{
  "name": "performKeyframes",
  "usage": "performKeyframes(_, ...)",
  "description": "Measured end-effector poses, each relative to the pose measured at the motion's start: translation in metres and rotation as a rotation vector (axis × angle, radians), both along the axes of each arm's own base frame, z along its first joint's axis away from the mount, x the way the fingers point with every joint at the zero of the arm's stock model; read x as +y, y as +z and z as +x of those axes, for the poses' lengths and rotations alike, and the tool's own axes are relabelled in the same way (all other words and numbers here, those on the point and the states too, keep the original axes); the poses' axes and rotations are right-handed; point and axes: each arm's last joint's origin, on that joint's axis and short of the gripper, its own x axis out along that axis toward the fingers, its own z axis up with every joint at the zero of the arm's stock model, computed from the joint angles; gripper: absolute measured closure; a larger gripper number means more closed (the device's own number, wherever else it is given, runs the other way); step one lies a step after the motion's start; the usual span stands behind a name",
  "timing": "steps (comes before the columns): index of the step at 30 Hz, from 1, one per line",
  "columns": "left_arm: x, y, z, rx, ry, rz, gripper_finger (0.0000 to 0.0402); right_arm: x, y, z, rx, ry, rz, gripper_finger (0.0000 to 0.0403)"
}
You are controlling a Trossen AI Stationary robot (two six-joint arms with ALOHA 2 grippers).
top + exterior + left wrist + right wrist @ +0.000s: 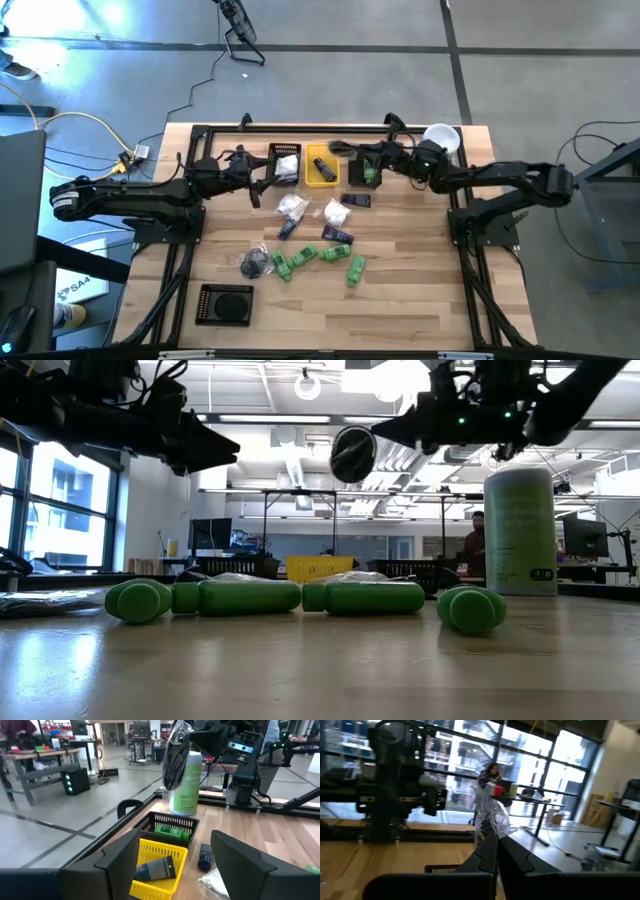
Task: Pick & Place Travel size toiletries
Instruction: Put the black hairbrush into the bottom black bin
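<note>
The big pale-green cylinder (520, 532) at the far right corner carries dark print, too small to read; a white box beside the table at the near left reads 'SA4'. The right gripper (345, 150) hangs above the far bins with its fingers (487, 855) pinched together on a dark round piece in clear crinkly wrap (176, 755), held up in the air over the yellow bin (321, 166). That bin holds a dark tube (155, 869), the black bin (170, 824) beside it on the right holds a green bottle (169, 831), and a third bin on the left (285, 164) holds white packets. The left gripper (262, 187) hovers near that left bin, fingers spread wide and holding nothing. The rest of the toiletries lie loose mid-table: white packets (293, 207), dark tubes (337, 235), a black round piece (253, 265) and a row of green bottles (250, 597) nearer the front. A flat black case (225, 304) sits at the near left. The table (420, 280) is pale wood planks in a black frame, on a grey concrete floor with cables. Beyond it are tall windows, workbenches, ceiling lights and a person (476, 540) in the distance.
</note>
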Motion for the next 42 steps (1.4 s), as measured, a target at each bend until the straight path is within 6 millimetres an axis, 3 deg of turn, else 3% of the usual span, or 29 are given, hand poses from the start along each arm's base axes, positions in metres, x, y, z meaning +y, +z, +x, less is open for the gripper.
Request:
performKeyframes(11,0.003,-0.014,0.010,0.050,0.002,-0.083,0.0160,-0.014,-0.005,0.034,0.052,0.077,-0.019,0.0399)
performKeyframes(20,0.007,-0.011,0.020,0.029,0.010,-0.021,0.0160,-0.026,-0.004,0.033,0.045,0.130,0.001,0.0399)
performKeyframes(35,0.028,-0.004,0.071,0.094,0.065,-0.013,0.0160,-0.025,-0.005,0.033,0.061,0.161,0.001,0.0399)
performKeyframes(42,0.048,-0.004,0.074,0.087,0.007,-0.056,0.0160,-0.024,-0.009,0.034,0.098,0.184,-0.002,0.0399)
